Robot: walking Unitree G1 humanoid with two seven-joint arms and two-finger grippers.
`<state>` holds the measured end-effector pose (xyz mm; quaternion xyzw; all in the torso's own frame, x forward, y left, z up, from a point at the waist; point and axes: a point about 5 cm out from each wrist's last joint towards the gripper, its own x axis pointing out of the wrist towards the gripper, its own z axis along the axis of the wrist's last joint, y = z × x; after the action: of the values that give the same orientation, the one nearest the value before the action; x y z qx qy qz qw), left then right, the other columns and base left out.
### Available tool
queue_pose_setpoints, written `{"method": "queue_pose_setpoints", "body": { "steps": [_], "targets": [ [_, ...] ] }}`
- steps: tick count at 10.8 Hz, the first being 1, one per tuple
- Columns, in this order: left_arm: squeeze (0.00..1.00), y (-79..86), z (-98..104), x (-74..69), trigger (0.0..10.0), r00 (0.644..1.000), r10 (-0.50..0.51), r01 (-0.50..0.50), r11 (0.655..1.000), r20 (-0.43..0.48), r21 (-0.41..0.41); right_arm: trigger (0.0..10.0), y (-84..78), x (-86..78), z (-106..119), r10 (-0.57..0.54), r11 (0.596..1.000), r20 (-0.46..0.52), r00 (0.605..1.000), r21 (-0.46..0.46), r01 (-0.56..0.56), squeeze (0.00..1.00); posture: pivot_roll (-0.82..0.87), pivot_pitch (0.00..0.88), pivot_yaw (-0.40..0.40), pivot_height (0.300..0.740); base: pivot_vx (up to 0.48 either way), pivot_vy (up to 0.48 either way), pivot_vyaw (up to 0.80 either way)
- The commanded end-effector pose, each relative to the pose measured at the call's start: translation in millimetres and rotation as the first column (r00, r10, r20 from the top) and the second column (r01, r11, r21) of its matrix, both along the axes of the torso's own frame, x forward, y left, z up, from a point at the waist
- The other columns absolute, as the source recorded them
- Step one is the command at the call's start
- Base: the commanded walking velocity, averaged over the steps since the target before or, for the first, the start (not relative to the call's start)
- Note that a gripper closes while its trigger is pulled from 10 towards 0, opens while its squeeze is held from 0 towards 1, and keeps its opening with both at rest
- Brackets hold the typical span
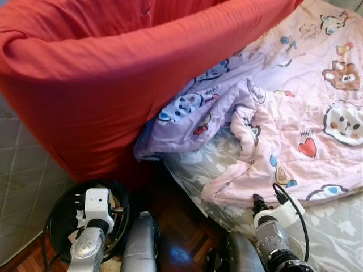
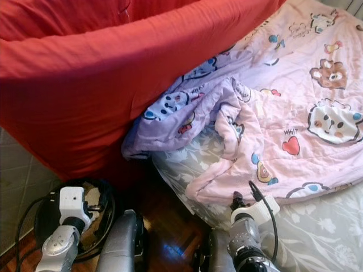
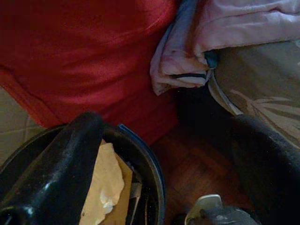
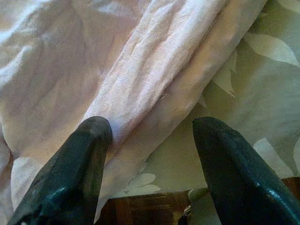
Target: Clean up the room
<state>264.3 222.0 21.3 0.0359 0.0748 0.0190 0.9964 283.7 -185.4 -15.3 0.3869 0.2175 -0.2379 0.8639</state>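
Jaws spread at the blanket point(image 4: 154, 79) edge, holding nothing.
Could pinch the bed sheet point(image 4: 262, 93) underneath too, dragging both together.

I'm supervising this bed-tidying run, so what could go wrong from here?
The open right claw sits at the pink blanket's folded edge above the grey sheet; closing may pinch both layers and drag the sheet. The blanket also runs under the red cushion, so pulling could snag. The left claw hovers over a dark bin.

Red bedding point(image 1: 102, 85) hides part of the quilt point(image 1: 317, 113)
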Motion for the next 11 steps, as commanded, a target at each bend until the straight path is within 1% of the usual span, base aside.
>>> {"method": "queue_pose_setpoints", "body": {
  "steps": [1, 2, 3, 4, 6, 7, 9, 11],
  "targets": [
    [0.0, 2.5, -5.5, -7.1, 10.0, 0.999, -0.008, 0.009, 1.0, -0.034, 0.016, 10.0, -1.2, -9.1, -8.6, -0.003, 1.0, -0.049, 0.999, 0.005, 0.003, 0.0, 0.25, 0.321, -0.004, 0.631, 0.0, 0.0, 0.0],
    [0.0, 1.6, 1.1, -4.8, 10.0, 1.0, -0.02, 0.02, 0.999, -0.002, 0.032, 10.0, -2.6, -9.0, -8.6, -0.005, 1.0, -0.053, 0.999, 0.009, 0.006, 0.0, 0.26, 0.332, -0.007, 0.631, 0.0, 0.0, 0.0],
    [0.0, -1.1, 12.6, -3.4, 10.0, 0.998, -0.037, 0.034, 0.998, 0.05, 0.047, 10.0, -4.2, -8.7, -8.3, -0.02, 0.999, -0.044, 0.999, 0.035, 0.021, 0.0, 0.29, 0.36, -0.007, 0.631, 0.0, 0.0, 0.0],
    [0.0, -0.5, 19.2, -4.8, 10.0, 0.996, -0.042, 0.038, 0.998, 0.073, 0.058, 10.0, -2.8, -9.6, -9.6, -0.022, 0.997, -0.042, 0.999, 0.067, 0.025, 0.0, 0.31, 0.373, -0.004, 0.631, 0.0, 0.0, 0.0],
    [0.0, 0.1, 28.9, -8.5, 10.0, 0.993, -0.059, 0.05, 0.995, 0.103, 0.089, 10.0, 5.9, -4.2, -6.1, 0.013, 0.994, 0.012, 1.0, 0.112, -0.014, 0.0, 0.33, 0.392, 0.005, 0.631, 0.0, 0.0, 0.0],
    [0.0, -3.2, 32.8, -9.7, 10.0, 0.991, -0.082, 0.07, 0.992, 0.106, 0.107, 10.0, 11.1, -2.0, -4.7, 0.032, 0.99, 0.035, 0.999, 0.136, -0.036, 0.0, 0.33, 0.396, 0.009, 0.631, 0.0, 0.0, 0.0],
    [0.0, -4.7, 36.0, -11.2, 10.0, 0.991, -0.091, 0.079, 0.99, 0.099, 0.119, 10.0, 17.7, 0.9, -2.5, 0.061, 0.983, 0.078, 0.995, 0.171, -0.074, 0.0, 0.33, 0.4, 0.014, 0.631, 0.0, 0.0, 0.0],
    [0.0, -7.7, 35.6, -12.5, 10.0, 0.991, -0.107, 0.096, 0.987, 0.079, 0.128, 10.0, 17.2, -1.3, -4.2, 0.057, 0.983, 0.075, 0.996, 0.171, -0.069, 0.0, 0.33, 0.404, 0.02, 0.631, 0.0, 0.0, 0.0]
  ]
}}
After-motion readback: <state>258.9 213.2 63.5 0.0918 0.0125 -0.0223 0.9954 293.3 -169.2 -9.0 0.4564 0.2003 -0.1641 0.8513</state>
